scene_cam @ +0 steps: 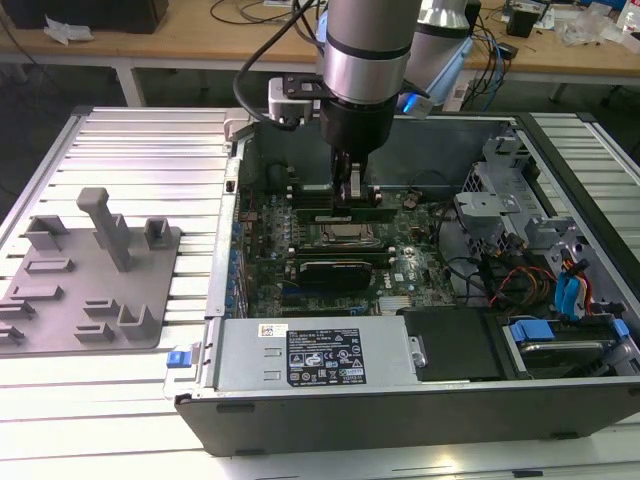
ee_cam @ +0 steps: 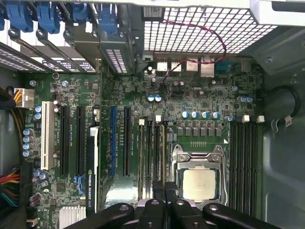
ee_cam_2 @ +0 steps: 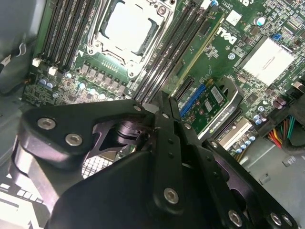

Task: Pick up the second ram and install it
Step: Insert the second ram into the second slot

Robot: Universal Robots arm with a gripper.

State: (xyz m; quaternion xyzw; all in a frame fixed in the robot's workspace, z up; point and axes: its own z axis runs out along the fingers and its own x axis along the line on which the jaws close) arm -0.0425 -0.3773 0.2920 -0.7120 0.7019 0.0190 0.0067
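Closest to me, the power supply cover (scene_cam: 315,355) hides the near edge of the motherboard (scene_cam: 400,265) inside the open computer case (scene_cam: 400,425). Past the processor socket (scene_cam: 345,236), the second ram (scene_cam: 378,213) hangs on edge above the board, but its face is too hard to make out. The gripper (scene_cam: 350,195) points straight down on it, fingers (ee_cam: 157,195) drawn narrow about its top edge. Their own bulk masks the contact in both wrist views. Off to the exterior view's left sits a grey fixture (scene_cam: 95,270), cut off by the frame, with a wooden bench (scene_cam: 150,45) beyond.
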